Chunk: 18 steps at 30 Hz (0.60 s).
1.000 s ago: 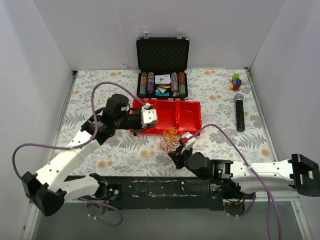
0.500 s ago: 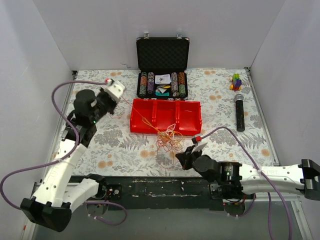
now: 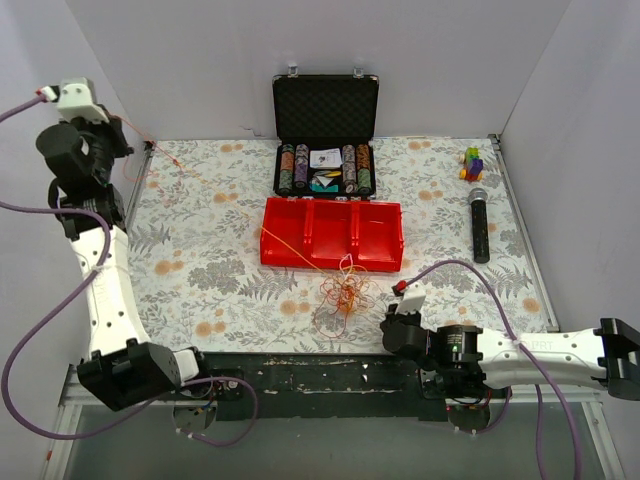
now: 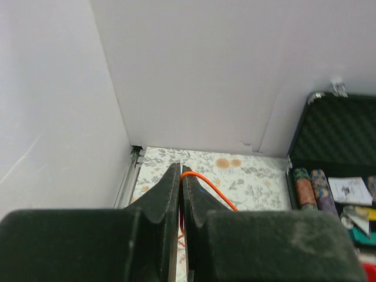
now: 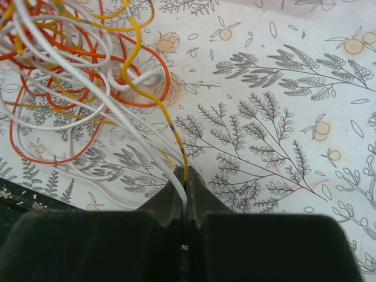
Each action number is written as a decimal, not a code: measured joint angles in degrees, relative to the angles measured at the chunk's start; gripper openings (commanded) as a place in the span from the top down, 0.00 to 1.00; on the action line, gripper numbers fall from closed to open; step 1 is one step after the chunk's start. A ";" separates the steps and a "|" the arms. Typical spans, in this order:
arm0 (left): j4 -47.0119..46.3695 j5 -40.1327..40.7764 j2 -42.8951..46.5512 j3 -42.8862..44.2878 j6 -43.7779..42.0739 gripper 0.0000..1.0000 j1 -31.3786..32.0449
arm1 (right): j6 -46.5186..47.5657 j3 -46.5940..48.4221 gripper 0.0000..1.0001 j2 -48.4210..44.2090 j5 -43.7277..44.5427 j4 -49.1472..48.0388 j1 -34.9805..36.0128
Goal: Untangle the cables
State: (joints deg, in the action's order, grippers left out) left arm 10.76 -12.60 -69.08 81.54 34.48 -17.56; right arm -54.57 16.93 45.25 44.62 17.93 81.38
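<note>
At upper left the left gripper (image 4: 181,171) pinches one orange strand (image 4: 212,188), likely to draw it from the cables (image 3: 342,292) at lower centre (just below the red tray (image 3: 380,232)). The right gripper (image 5: 183,176) clamps white and yellow strands, seemingly anchoring the bundle.

Top camera looked down on the whole surface (image 3: 200,270); left wrist camera faced the back wall (image 4: 205,70); right wrist camera sat close over the cables (image 5: 76,64), shared with top.
</note>
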 measured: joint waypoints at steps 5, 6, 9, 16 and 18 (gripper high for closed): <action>-1.18 -4.31 -4.74 6.08 9.55 1.00 -6.71 | -2.29 0.00 0.99 -0.81 0.44 3.34 0.00; -2.05 -5.92 -4.90 6.62 11.13 1.00 -7.17 | -2.27 0.00 0.99 -0.79 0.46 3.65 0.00; -4.61 -10.93 -4.13 7.61 15.52 1.00 -7.30 | -2.29 0.17 0.99 -0.13 0.94 4.87 0.00; -8.92 -20.65 -4.57 17.97 21.33 1.00 -7.17 | -2.49 1.40 0.99 4.70 0.59 5.86 0.00; -10.67 -27.65 -4.74 19.82 22.40 1.00 -7.19 | 0.04 1.40 0.99 5.11 -0.26 3.17 0.02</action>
State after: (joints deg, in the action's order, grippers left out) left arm 0.10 -40.25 -73.82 101.36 56.88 -24.75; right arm -54.52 18.33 50.37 44.36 21.10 81.41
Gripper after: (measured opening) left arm 0.014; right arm 0.033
